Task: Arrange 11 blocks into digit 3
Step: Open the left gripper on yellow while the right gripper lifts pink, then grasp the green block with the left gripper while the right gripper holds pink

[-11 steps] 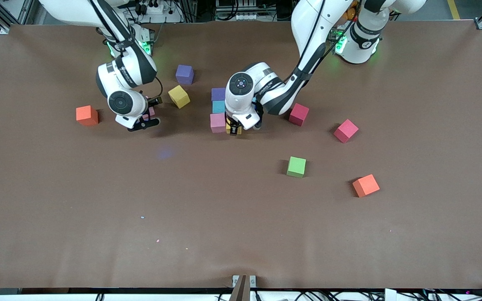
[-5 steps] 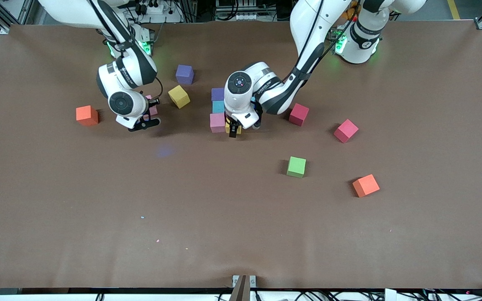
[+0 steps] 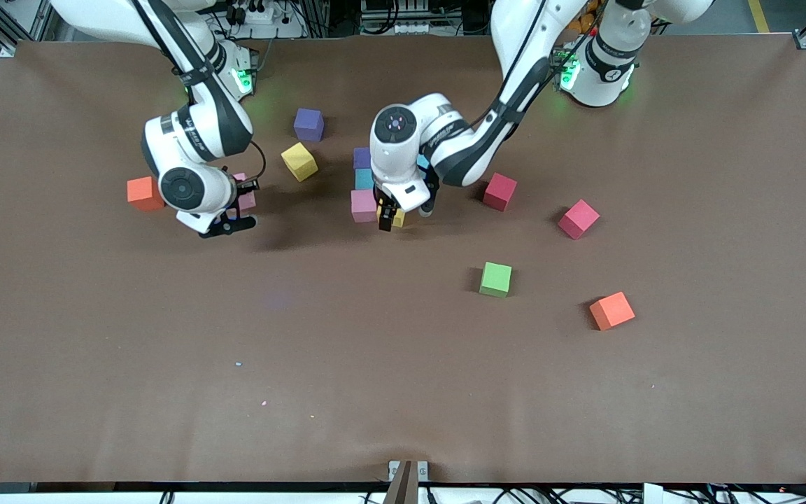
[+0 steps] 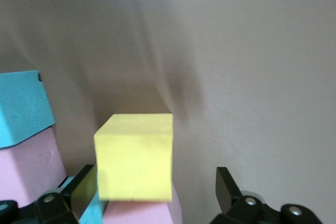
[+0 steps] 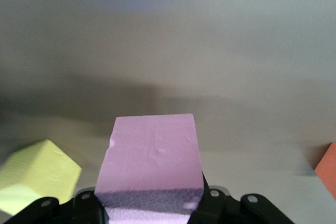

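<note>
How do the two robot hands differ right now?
The right gripper is shut on a pink block, lifted off the table near the orange block; the left gripper is open, holding nothing. Its fingers stand apart either side of a yellow block resting beside the started figure's pink block. Both are black two-finger grippers on white arms.

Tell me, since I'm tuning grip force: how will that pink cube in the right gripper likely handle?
The pink cube looks like matte foam, so probably light and slightly squashy. Its flat faces sit squarely in the right gripper, so slipping seems unlikely. Set down, it shouldn't roll.
</note>
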Motion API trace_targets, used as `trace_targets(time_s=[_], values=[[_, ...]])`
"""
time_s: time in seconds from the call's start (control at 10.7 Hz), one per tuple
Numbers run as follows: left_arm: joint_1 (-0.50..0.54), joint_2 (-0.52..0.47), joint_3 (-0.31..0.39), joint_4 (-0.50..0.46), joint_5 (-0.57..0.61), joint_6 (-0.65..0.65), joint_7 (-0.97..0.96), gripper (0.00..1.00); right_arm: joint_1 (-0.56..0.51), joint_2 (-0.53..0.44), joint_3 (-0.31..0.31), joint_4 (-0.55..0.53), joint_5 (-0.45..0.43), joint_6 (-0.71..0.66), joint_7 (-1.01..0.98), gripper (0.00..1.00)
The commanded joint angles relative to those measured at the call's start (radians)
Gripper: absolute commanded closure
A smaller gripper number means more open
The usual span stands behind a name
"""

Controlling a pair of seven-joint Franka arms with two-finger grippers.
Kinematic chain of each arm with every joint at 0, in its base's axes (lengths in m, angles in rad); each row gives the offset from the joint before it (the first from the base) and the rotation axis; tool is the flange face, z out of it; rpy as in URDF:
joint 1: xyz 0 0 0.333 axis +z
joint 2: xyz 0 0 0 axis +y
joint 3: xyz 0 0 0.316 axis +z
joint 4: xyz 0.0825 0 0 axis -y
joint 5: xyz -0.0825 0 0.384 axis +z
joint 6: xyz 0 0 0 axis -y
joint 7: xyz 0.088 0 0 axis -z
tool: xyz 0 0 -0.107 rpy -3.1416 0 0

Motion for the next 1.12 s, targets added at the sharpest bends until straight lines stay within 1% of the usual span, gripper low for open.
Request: trace_targets(time_s=[0.0,0.19,0.28,0.37,0.56,0.75,0.93,1.03], values=[[0.023,-0.092,0.005,-0.024,0.023,-0.056,0.045,0.00,0.022,0.095,0.004,0.165,0.070,-0.043,0.069,1.00],[0.065,-0.124,0.005,-0.024,0.023,-0.109,0.111,0.00,0.065,0.219,0.005,0.311,0.070,-0.031,0.186,1.00],[0.091,-0.137,0.005,-0.027,0.023,-0.126,0.183,0.00,0.099,0.254,0.007,0.360,0.086,-0.026,0.247,1.00],[0.129,-0.138,0.005,-0.027,0.026,-0.149,0.305,0.00,0.137,0.275,0.007,0.398,0.139,-0.021,0.310,1.00],[0.216,-0.140,0.003,-0.021,0.026,-0.152,0.600,0.00,0.197,0.305,0.007,0.434,0.175,0.003,0.381,1.00],[0.281,-0.129,0.005,-0.013,0.026,-0.151,0.927,0.00,0.257,0.385,0.007,0.539,0.176,0.008,0.491,1.00],[0.332,-0.119,0.005,-0.006,0.028,-0.151,1.191,0.00,0.308,0.446,0.001,0.613,0.167,0.012,0.521,1.00],[0.355,-0.109,0.005,0.000,0.028,-0.151,1.302,0.00,0.311,0.465,0.001,0.641,0.163,0.014,0.536,1.00]])
